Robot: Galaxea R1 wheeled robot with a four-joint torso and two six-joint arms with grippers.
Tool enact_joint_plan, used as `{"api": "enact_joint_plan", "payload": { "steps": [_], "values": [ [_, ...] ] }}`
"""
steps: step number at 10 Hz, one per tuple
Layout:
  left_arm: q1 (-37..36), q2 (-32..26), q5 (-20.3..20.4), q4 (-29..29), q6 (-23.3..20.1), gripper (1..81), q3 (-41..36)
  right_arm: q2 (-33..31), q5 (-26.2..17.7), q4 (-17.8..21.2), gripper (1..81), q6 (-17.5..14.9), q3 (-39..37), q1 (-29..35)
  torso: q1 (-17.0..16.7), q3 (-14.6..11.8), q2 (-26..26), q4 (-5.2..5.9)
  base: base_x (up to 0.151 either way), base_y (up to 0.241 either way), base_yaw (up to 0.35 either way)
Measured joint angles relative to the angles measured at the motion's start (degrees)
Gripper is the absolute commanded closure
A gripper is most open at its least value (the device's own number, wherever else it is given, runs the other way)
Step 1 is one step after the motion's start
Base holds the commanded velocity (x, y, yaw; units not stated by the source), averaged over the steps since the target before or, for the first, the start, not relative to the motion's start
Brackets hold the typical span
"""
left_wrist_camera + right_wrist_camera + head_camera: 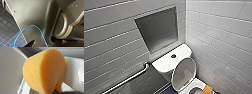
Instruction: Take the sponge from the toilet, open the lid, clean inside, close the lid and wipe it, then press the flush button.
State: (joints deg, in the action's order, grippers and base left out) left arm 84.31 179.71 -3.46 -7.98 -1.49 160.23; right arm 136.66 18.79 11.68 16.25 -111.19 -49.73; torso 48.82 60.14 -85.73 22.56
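Note:
The white toilet (pixel 167 64) stands in the corner with its lid (pixel 184 73) raised against the cistern, grey inner face showing. The round dark flush button (pixel 173 56) sits in the middle of the cistern top. The orange-yellow sponge (pixel 207 89) hangs over the bowl rim (pixel 195 84) at the lower edge of the head view. In the right wrist view the sponge (pixel 46 70) looks large and bent, pinched at its lower end by my right gripper (pixel 58 91), which is shut on it. Beside it are the lid (pixel 8 72) and the white bowl (pixel 73 72). My left gripper (pixel 31 44) is open and holds nothing.
A steel grab bar (pixel 127 80) runs along the left wall. A recessed grey niche (pixel 159 28) sits above the cistern. Tiled walls close in on the left and right. The left wrist view shows dark floor tiles (pixel 6 28) and a blue cable (pixel 37 28).

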Motion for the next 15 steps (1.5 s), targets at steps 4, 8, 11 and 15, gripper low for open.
{"api": "enact_joint_plan", "payload": {
  "steps": [4,8,11,15],
  "values": [
    [0.0,0.0,0.0,0.0,0.0,1.0,0.0,-4.6,5.0,0.7,81.1,0.3,5.4,-3.5,0.0,0.0,0.0,0.0,0.0,0.0,0.0],
    [0.0,0.0,0.0,0.0,0.0,1.0,0.0,-5.8,11.9,1.6,81.1,0.2,6.2,-9.0,0.0,0.0,0.0,0.0,0.0,0.0,0.0],
    [0.0,0.0,0.0,0.0,0.0,1.0,0.0,-5.8,17.5,2.5,81.1,0.2,6.8,-12.5,0.0,0.0,0.0,0.0,0.0,0.0,0.0],
    [0.0,0.1,0.0,0.0,0.0,1.0,0.0,-6.0,23.7,2.9,81.1,1.0,7.4,-16.6,0.0,0.0,0.0,0.0,0.0,0.0,0.0]
  ]
}}
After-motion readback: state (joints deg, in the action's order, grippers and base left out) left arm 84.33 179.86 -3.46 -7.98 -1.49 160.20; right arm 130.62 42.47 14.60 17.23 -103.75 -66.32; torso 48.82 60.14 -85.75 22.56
